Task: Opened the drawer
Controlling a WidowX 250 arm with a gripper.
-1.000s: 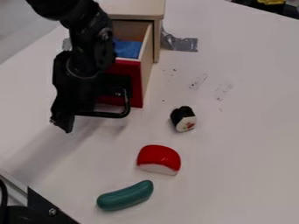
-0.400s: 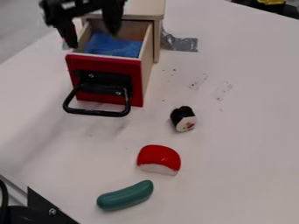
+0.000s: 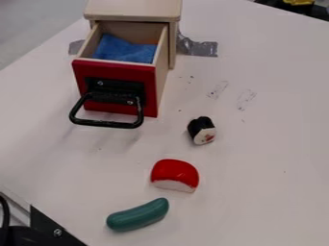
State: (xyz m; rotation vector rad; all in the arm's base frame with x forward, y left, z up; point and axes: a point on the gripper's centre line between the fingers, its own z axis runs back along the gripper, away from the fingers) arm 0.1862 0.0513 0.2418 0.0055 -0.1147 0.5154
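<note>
The small wooden cabinet point(image 3: 133, 10) stands at the top left of the table. Its drawer point(image 3: 156, 79) is pulled well out toward the camera, with a red front and a black loop handle point(image 3: 108, 124). Inside the drawer lies a blue cloth point(image 3: 125, 50).
A black and white sushi piece point(image 3: 202, 130) lies right of the drawer. Below it are a red and white toy piece point(image 3: 175, 175) and a green toy vegetable point(image 3: 137, 215). Grey tape point(image 3: 198, 47) is stuck beside the cabinet. Black hardware point(image 3: 48, 226) sits at the lower left.
The gripper was beside the handle, then rose up over the drawer, and has now gone out past the top edge. The drawer has stayed out, its handle and cloth now uncovered.
</note>
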